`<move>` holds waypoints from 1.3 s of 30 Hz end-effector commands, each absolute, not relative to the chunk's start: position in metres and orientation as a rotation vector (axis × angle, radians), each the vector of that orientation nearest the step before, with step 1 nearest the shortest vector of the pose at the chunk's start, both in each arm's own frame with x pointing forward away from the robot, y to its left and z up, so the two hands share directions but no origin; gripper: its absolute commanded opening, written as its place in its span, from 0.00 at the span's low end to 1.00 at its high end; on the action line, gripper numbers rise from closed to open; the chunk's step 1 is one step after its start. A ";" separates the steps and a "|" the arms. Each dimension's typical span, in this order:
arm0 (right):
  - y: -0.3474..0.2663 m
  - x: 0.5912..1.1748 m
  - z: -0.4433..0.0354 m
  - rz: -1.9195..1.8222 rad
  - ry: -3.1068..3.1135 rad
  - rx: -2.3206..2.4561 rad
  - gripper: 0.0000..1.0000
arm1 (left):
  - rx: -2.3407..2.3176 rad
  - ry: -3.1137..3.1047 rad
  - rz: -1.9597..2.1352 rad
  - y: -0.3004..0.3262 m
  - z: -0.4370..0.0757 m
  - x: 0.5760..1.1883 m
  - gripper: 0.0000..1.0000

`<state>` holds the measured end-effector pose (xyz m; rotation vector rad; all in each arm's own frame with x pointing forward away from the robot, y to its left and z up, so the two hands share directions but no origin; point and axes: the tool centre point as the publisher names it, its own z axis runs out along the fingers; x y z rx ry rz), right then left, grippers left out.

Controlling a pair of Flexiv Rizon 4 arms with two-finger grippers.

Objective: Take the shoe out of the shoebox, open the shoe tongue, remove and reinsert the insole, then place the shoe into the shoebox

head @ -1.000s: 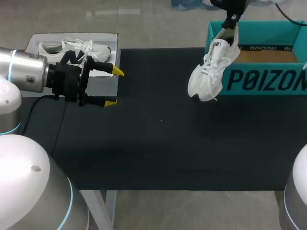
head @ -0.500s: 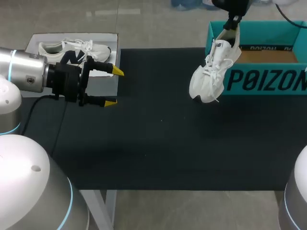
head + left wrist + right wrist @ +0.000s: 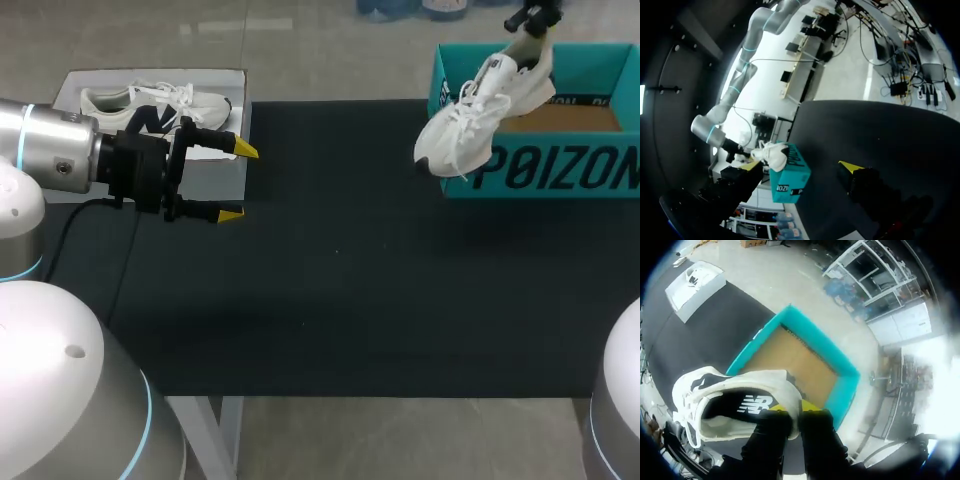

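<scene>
Well away from the teal cardboard shoebox (image 3: 545, 168), on its left, my left claw (image 3: 238, 183) is hovering above the black mat (image 3: 330, 290) that is covering the bench, its yellow-tipped fingers standing wide apart with nothing between them. Just behind that claw, equally far from the shoebox, a flat grey tray (image 3: 215, 175) is lying at the mat's edge and is carrying a second white sneaker with dark side markings (image 3: 150, 105).

Closer in, the white lace-up sneaker (image 3: 482, 118) is hanging in the air over the shoebox's left front corner, tilted, with its toe pointing down and outward past the box's left wall and its heel lifted toward the box's open top. It is not touching the mat. The right claw (image 3: 795, 412) is clamping the sneaker's heel collar, one finger inside the shoe opening and one outside, directly above the shoebox. From the right wrist, the shoebox's brown cardboard floor is showing ahead of the held sneaker, inside the teal walls.
</scene>
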<state>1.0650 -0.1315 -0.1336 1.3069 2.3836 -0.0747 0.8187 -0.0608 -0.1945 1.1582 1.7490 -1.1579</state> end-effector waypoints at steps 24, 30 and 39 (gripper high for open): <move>-0.224 1.074 -0.134 0.025 2.173 1.709 0.00 | 1.160 1.751 -1.155 -0.061 -0.194 0.819 1.00; -0.228 1.077 -0.133 0.002 2.145 1.722 0.00 | 1.160 1.751 -1.155 -0.061 -0.194 0.819 1.00; -0.262 1.095 -0.138 -0.045 1.981 1.900 0.00 | 1.160 1.751 -1.155 -0.061 -0.194 0.819 1.00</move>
